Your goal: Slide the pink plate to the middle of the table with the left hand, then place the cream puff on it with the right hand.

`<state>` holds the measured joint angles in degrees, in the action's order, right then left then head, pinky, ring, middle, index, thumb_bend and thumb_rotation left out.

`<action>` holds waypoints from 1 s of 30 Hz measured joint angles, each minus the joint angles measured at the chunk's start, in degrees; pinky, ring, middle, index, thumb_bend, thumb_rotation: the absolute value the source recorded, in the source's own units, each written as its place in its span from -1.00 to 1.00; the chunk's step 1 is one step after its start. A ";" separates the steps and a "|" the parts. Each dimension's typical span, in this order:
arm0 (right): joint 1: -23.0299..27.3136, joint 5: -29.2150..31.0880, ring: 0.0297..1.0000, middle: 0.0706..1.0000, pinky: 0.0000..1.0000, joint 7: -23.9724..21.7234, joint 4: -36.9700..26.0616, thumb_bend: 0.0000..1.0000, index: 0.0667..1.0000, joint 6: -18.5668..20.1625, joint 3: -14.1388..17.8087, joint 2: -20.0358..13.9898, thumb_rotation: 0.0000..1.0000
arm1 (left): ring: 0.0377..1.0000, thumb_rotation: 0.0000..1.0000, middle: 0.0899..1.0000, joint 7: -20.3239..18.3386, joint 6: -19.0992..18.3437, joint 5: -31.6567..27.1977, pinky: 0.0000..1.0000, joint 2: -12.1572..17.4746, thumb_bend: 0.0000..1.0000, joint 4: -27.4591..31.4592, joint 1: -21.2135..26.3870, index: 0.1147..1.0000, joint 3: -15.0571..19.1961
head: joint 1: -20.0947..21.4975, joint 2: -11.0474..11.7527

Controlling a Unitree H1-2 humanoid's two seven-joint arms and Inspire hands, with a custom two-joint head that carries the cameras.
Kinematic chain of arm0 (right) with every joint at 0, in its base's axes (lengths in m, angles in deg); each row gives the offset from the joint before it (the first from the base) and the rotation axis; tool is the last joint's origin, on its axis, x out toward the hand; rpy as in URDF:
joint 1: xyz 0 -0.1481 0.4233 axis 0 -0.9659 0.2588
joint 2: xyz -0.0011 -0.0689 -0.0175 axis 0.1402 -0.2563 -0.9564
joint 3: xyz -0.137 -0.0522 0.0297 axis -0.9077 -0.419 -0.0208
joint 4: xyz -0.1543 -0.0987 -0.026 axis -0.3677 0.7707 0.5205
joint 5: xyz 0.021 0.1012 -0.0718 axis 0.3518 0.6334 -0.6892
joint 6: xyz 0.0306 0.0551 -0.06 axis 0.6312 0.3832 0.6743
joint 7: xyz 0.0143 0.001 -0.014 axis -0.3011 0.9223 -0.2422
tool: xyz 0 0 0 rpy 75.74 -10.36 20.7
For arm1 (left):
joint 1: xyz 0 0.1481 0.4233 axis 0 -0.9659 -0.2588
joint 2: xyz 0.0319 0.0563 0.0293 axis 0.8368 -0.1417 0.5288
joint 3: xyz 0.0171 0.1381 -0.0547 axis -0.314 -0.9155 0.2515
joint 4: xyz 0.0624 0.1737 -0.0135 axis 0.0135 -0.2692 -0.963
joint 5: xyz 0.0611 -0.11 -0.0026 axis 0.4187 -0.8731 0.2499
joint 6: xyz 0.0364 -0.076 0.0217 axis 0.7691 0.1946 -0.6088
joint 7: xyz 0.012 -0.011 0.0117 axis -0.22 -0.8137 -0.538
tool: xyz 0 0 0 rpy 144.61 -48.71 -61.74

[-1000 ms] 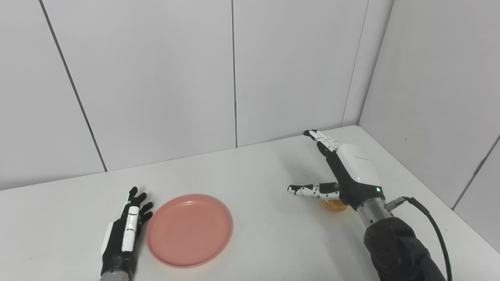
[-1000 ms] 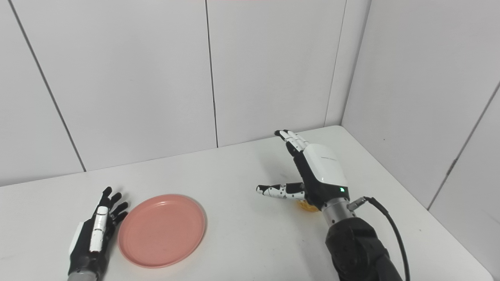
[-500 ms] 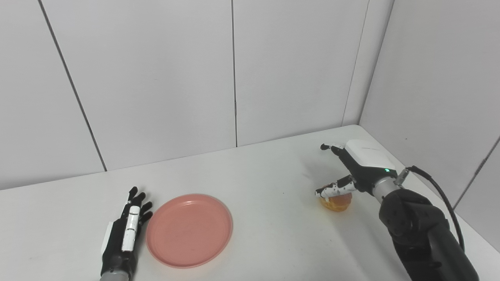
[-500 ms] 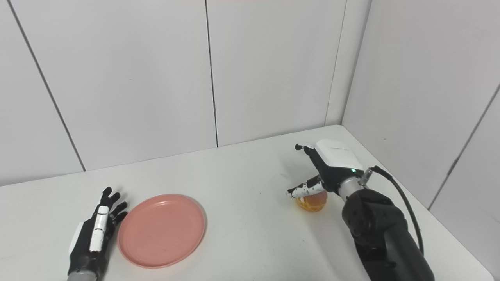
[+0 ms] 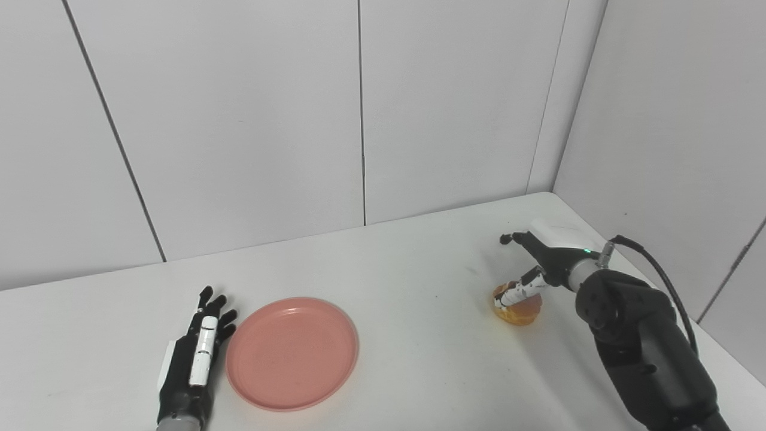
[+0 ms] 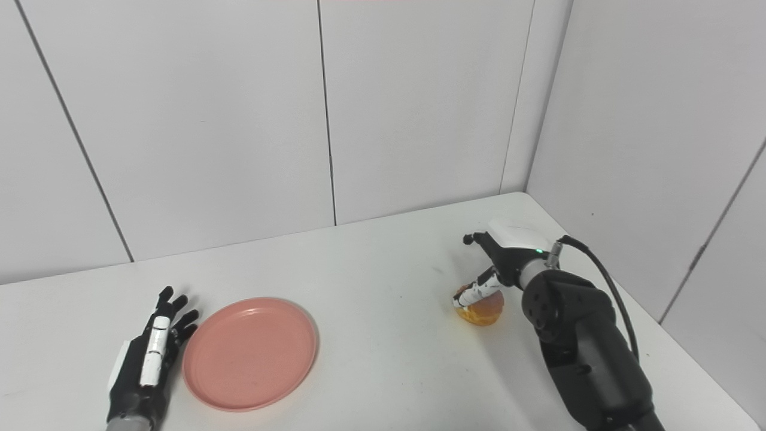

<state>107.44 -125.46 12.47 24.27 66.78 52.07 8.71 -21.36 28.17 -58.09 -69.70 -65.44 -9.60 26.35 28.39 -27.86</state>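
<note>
The pink plate (image 5: 292, 353) lies flat on the white table (image 5: 419, 347), left of the middle. My left hand (image 5: 194, 356) rests on its side on the table, thumb up, just left of the plate's rim, fingers spread, holding nothing. The cream puff (image 5: 522, 310), golden and round, sits on the table at the right. My right hand (image 5: 547, 254) hovers low just behind and above it. Its thumb (image 5: 518, 292) lies across the puff's top, while the other fingers (image 5: 513, 238) stretch out to the left, away from the puff. The hand is open, not closed around the puff.
Grey panel walls close the table at the back and the right, meeting in a corner behind the right hand. A black cable (image 5: 658, 269) runs from the right wrist. The table's right edge lies close to the right forearm (image 5: 640, 341).
The right hand has swung right and come down from a raised pose, and its thumb now lies on the cream puff. Left hand and plate have stayed put; the view shifted slightly.
</note>
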 measured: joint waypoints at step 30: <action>-0.02 -5.01 0.16 0.30 -0.07 -4.95 3.50 0.88 0.40 0.00 0.91 4.16 -0.85 | 0.76 0.89 0.93 -0.79 1.26 -0.21 0.72 0.04 0.28 -0.81 0.12 1.00 1.16 | 0.44 -1.23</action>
<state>107.42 -130.47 7.52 27.77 66.78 52.97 12.87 -22.15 29.42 -58.30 -69.66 -66.25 -9.48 27.51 28.83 -29.09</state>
